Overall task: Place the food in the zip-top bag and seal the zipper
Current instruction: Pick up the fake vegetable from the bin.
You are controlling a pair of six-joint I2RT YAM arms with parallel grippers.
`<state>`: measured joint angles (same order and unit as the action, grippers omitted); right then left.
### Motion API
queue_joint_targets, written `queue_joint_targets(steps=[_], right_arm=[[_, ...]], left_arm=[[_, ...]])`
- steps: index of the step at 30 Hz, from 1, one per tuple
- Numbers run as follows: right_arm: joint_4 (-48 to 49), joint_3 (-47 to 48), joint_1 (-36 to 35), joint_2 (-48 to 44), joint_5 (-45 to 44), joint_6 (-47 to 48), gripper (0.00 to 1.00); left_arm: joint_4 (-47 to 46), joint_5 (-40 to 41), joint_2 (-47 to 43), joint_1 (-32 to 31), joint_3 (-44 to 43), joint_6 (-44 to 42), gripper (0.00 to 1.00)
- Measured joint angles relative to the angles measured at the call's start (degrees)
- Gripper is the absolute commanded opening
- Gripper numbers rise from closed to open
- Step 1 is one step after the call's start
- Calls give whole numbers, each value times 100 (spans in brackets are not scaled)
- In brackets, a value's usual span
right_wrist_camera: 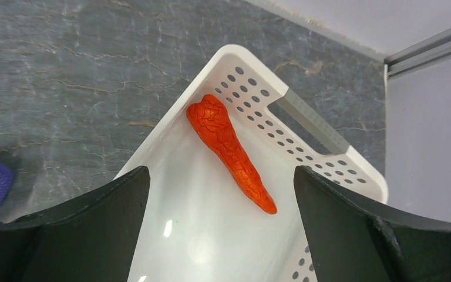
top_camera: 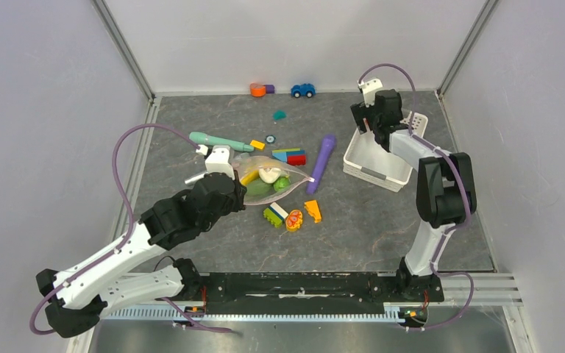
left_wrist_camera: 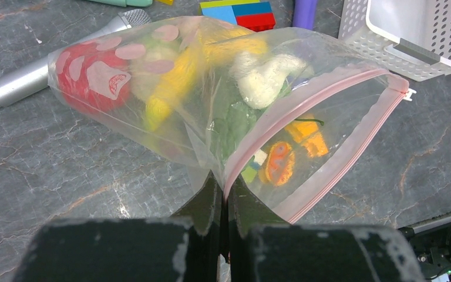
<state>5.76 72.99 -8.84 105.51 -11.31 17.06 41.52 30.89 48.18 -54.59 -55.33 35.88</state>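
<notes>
Clear polka-dot bag [left_wrist_camera: 335, 111] is pinched mid-table at its pale-pink zipper strip [left_wrist_camera: 305, 101] by the clenched left end effector [left_wrist_camera: 224, 191], so food [left_wrist_camera: 170, 94] could get tipped out if jerked; orange-red carrot [right_wrist_camera: 230, 150] is left in the far-right-corner white slotted basket [right_wrist_camera: 258, 97], released right end effector [right_wrist_camera: 222, 200] above.

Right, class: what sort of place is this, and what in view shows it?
Probably a robot test cell, not a kitchen: left arm and right arm bolted to one rail, plain grey walls enclosing the table, and toy food in a zip-top bag among loose blocks.
</notes>
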Motion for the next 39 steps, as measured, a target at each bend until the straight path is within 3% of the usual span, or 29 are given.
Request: queue_joint_targets(steps=[17,29,39], right_arm=[[450,415,249,1217,129,61,91],[402,1246,918,1945,2046,1095,88],[350,1375,850,2144,2715,1869,82]], left_arm=[[-203,-66,109,61,2,-190,2],[-402,-260,170,153,42,-330,2],[-433,-264,146,184,44,-387,2]])
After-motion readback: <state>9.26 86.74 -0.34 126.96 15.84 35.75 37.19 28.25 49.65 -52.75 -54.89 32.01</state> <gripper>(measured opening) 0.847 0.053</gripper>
